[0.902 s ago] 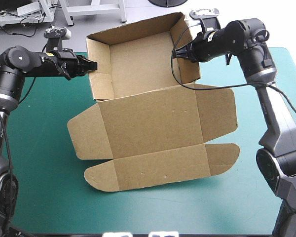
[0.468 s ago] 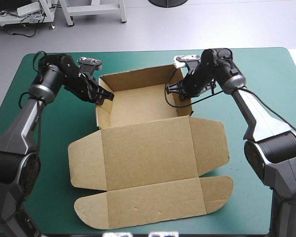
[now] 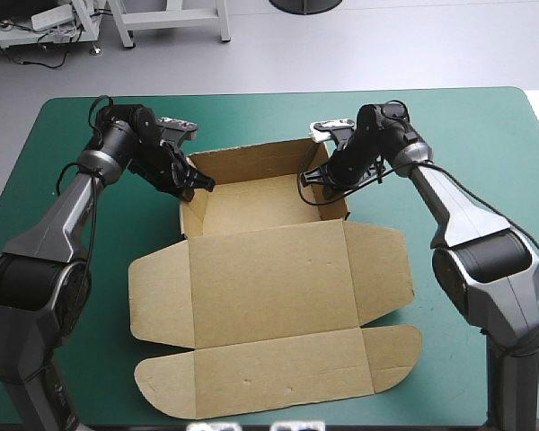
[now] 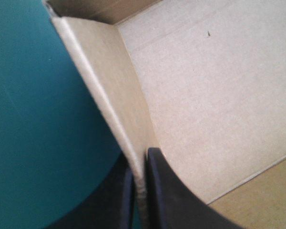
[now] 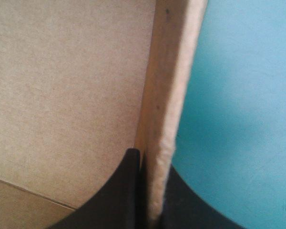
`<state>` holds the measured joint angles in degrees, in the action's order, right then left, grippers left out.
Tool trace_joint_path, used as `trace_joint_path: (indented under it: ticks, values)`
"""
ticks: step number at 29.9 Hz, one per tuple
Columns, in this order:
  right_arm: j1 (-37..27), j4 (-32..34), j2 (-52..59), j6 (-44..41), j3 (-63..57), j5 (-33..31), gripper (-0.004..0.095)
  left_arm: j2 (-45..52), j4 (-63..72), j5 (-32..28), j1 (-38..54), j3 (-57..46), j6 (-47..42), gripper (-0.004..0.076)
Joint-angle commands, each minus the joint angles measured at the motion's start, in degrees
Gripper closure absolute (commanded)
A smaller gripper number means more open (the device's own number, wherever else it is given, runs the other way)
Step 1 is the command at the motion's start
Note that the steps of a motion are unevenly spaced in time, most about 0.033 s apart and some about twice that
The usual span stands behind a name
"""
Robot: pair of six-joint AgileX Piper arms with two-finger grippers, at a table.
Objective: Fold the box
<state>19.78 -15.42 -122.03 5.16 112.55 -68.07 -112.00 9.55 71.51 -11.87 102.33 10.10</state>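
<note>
Plain brown box (image 3: pixel 269 269), teal-green cover (image 3: pixel 485 117), black fingers (image 4: pixel 167 200); board edges seemingly paler.

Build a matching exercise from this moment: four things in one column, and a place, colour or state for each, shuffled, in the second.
Column one:
1. left gripper
2. right gripper
3. lid
4. table cover

Column two:
A. lies flat, unfolded
B. teal-green
C. shut on the right side wall of the box
D. shut on the box's left side wall

Pairs: 1-D, 2-C, 3-A, 4-B.
</note>
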Motion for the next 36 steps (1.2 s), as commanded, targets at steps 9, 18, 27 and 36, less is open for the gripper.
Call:
trace_joint_path:
  ticks: [9, 18, 27, 36]
  values:
    - [0.6, 6.4, 1.7, 5.5, 1.2, 4.7, 0.0581, -1.6, -0.8, 1.9, -0.4, 2.4, 2.5, 0.0412]
    - [0.6, 6.6, 2.2, 4.8, 3.9, 3.6, 0.0571, -0.6, -0.9, 1.9, -0.4, 9.0, -0.3, 0.0344]
    - [0.6, 9.2, 2.2, 3.6, 14.7, -3.6, 0.0571, 4.1, -3.6, 1.9, -0.3, 11.7, -0.3, 0.0344]
    - [0.6, 8.8, 7.0, 2.7, 22.1, -3.6, 0.0571, 11.6, -2.4, 1.9, -0.3, 11.7, -5.0, 0.0353]
